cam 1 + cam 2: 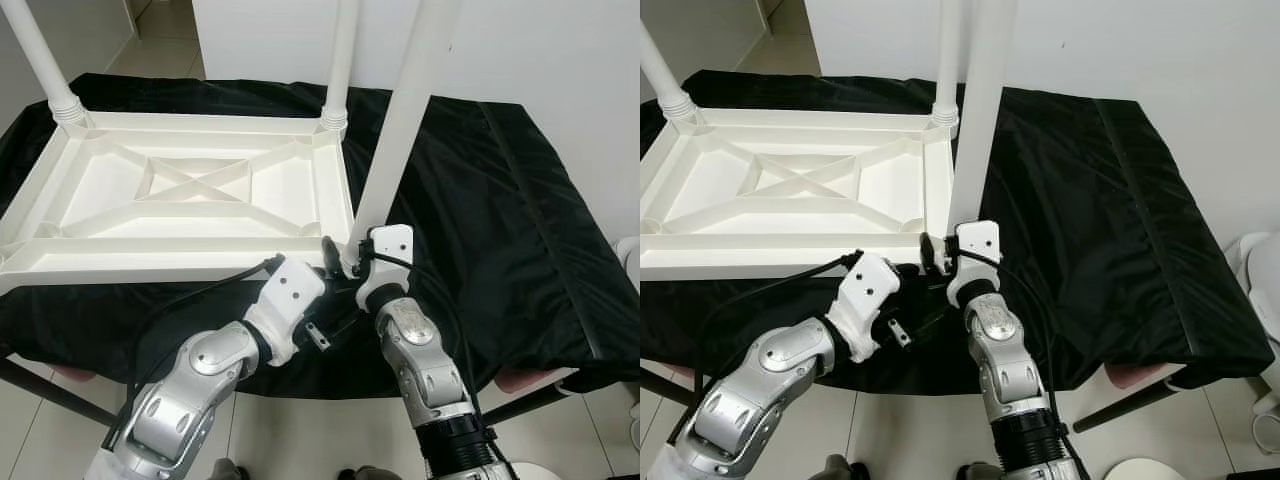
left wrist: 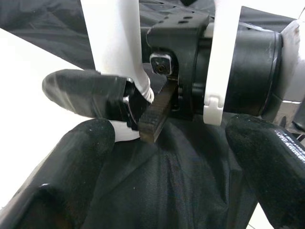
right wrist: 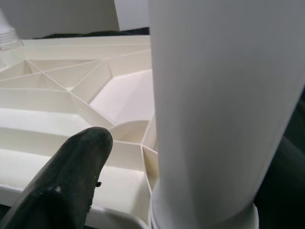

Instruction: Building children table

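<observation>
On the black-draped bench (image 1: pixel 520 200), the upturned tabletop (image 1: pixel 180 195) has two far legs seated; right gripper (image 1: pixel 352 258), fingers open around the third leg (image 1: pixel 400 120), sets it in the near right corner. Left gripper (image 1: pixel 322 318), fingers apart, waits beside; the near left corner is bare.

The near white leg (image 1: pixel 405 120) runs off the top edge, its foot hidden behind the right gripper (image 1: pixel 345 262). The tabletop (image 1: pixel 150 200) is cut at the left edge.
</observation>
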Motion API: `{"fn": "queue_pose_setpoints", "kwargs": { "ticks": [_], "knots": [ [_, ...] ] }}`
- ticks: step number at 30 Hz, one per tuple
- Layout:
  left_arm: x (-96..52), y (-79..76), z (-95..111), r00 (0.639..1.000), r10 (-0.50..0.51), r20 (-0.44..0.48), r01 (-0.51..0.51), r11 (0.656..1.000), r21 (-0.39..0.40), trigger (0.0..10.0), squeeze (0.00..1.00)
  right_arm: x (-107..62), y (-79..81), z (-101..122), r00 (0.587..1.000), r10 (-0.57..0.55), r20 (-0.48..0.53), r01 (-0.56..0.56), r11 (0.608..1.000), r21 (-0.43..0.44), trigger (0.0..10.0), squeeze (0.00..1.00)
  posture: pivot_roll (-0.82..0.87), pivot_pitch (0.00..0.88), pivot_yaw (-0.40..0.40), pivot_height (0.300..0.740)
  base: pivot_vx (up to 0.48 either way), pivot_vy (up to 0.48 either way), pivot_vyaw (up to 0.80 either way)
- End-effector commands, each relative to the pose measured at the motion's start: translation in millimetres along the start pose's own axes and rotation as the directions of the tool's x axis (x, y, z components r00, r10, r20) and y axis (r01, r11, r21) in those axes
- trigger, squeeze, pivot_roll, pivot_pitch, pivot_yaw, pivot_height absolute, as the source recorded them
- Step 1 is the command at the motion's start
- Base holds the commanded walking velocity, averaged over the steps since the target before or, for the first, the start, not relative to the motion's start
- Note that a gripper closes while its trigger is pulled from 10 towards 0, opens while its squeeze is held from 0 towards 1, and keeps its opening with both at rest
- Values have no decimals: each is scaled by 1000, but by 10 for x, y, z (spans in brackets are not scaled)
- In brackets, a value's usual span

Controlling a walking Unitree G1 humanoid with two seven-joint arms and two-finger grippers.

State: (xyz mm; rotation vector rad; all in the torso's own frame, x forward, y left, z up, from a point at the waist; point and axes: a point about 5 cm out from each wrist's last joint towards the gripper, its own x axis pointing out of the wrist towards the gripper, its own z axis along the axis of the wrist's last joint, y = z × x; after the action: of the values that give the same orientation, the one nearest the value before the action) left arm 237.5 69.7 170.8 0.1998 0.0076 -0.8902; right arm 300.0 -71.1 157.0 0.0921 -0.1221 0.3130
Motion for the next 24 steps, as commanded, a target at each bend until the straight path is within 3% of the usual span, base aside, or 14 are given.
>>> {"fn": "queue_pose_setpoints", "kwargs": {
  "ticks": [1, 4, 11, 12, 15, 18, 21, 23, 24],
  "knots": [
    [2, -12, -14, 1000, -17, -10, 17, 1000, -4, 10000, 0, -39, -9, -6, 1000, 6, 5, -6, 1000, 13, 10000, 1000, -114, 109, -7, 740, 0, 0, 0],
    [4, -8, -11, 1000, -17, -10, 17, 1000, 0, 10000, 0, -44, -35, -2, 1000, 11, 5, -11, 1000, 11, 10000, 1000, -113, 108, -8, 740, 0, 0, 0],
    [-10, -15, -13, 1000, -9, -9, 9, 1000, 0, 10000, 0, -67, -277, 27, 1000, 30, 10, -29, 997, -77, 10000, 1000, -107, 104, -14, 740, 0, 0, 0],
    [-9, -14, -15, 1000, -9, -10, 9, 1000, 0, 10000, 0, -58, -323, 26, 999, 37, 3, -37, 996, -87, 10000, 0, -106, 102, -14, 740, 0, 0, 0],
    [-8, -11, -16, 1000, -8, -11, 8, 1000, 1, 10000, 0, -43, -387, 35, 998, 61, 0, -61, 993, -97, 10000, 0, -106, 101, -14, 740, 0, 0, 0],
    [-5, 3, -18, 1000, -8, -14, 8, 1000, 5, 10000, 0, 3, -497, 73, 985, 172, -2, -171, 977, -129, 10000, 0, -107, 98, -9, 740, 0, 0, 0],
    [-4, 6, -19, 1000, -8, -15, 9, 1000, 8, 10000, 0, 13, -517, 72, 980, 197, -11, -196, 970, -143, 10000, 0, -107, 98, -9, 740, 0, 0, 0],
    [0, 6, -9, 1000, -12, -12, 12, 1000, 10, 10000, 0, 36, -498, 58, 952, 304, -43, -306, 934, -184, 10000, 0, -111, 95, -2, 740, 0, 0, 0],
    [0, 6, -9, 1000, -12, -12, 12, 1000, 10, 10000, 0, 36, -498, 58, 952, 304, -43, -306, 934, -184, 10000, 0, -111, 95, -2, 740, 0, 0, 0]
  ]
}}
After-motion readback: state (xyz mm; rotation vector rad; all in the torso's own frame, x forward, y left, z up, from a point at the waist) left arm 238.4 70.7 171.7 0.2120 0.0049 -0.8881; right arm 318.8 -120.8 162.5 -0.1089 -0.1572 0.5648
